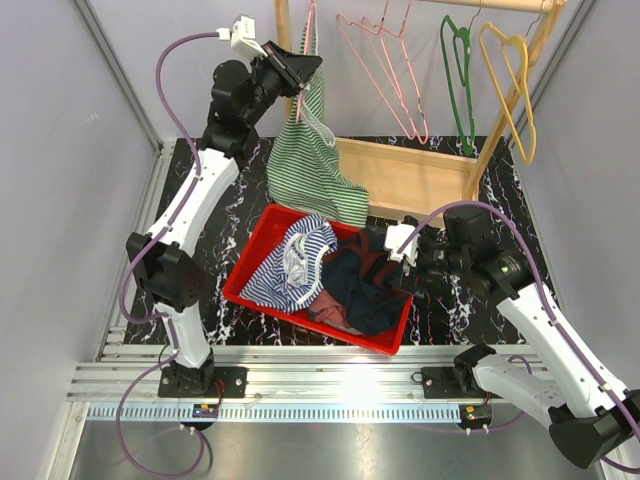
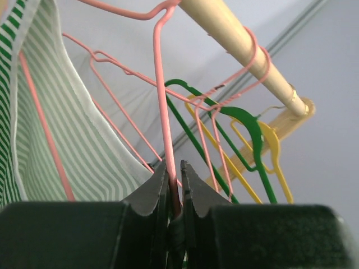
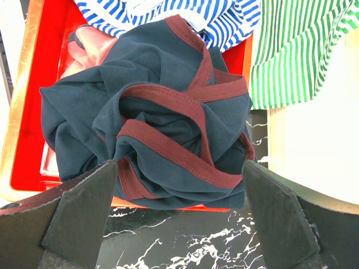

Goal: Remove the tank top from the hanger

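The green-and-white striped tank top (image 1: 315, 160) hangs from a pink wire hanger (image 1: 300, 105) at the left end of the wooden rail (image 1: 500, 5); its hem drapes over the rack's wooden base. My left gripper (image 1: 300, 70) is up at the rail, shut on the hanger's wire (image 2: 162, 101) below the hook, with the tank top (image 2: 56, 129) below it. My right gripper (image 1: 400, 255) is open and empty, low beside the red bin (image 1: 245, 270), facing a navy garment with maroon trim (image 3: 157, 112). The tank top's hem (image 3: 291, 50) shows at upper right in the right wrist view.
Empty pink (image 1: 385, 70), green (image 1: 460, 80) and yellow (image 1: 510, 90) hangers hang further right on the rail. The bin also holds a blue-and-white striped garment (image 1: 295, 265). The rack's wooden base (image 1: 410, 180) lies behind the bin on the black marble tabletop.
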Motion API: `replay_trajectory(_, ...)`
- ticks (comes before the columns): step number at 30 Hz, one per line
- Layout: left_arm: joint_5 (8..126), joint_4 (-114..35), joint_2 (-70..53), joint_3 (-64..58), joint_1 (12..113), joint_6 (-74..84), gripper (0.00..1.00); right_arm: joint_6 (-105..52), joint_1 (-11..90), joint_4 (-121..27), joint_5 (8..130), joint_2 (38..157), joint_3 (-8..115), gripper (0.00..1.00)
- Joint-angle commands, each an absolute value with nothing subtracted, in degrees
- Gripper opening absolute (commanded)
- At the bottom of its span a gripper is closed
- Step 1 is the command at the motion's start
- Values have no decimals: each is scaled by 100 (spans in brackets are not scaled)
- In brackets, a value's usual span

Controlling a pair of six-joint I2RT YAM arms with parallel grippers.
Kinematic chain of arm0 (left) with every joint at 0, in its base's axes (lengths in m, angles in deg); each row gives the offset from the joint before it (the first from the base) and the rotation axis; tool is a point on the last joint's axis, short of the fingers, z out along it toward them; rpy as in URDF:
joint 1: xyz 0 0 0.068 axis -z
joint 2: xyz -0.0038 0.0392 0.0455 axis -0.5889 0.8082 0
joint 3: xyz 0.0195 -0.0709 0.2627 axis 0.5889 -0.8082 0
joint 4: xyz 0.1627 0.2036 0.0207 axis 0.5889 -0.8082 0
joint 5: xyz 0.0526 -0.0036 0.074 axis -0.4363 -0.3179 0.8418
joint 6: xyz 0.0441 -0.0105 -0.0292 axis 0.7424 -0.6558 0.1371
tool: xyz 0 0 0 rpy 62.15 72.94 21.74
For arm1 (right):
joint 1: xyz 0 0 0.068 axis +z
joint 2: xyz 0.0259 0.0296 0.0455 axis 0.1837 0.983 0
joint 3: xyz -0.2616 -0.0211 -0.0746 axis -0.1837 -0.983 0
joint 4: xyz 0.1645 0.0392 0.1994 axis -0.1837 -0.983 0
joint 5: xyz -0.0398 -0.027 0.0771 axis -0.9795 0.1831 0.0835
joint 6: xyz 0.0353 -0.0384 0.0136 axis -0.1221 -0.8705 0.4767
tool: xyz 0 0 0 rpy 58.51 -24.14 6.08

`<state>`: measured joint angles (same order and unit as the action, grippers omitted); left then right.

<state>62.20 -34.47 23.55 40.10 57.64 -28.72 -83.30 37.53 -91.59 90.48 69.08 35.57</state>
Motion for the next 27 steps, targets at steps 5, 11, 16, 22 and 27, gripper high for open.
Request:
replay_trajectory(5, 4963, -2300, 1542, 3476, 5682, -2961, 0, -8107, 3713, -8859, 8972, 6871, 3797, 100)
replay_trajectory(11, 4620, -2019, 865, 2423, 5542, -3005, 0, -7800, 3704, -8639, 8884, 7090, 4034, 100)
replay_trajectory(16, 4400, -1720, 242, 1455, 5331, -3066, 0, -7116, 3713, -8463, 8928, 7468, 4649, 100)
replay_trajectory(22, 3961, -1702, -620, 243, 5155, -2803, 0, -6210, 3704, -8164, 9147, 8170, 5502, 99)
replay_trajectory(27, 3925, -1913, -1524, -559, 5102, -2338, 0, -5394, 3704, -7786, 9235, 8680, 6361, 100)
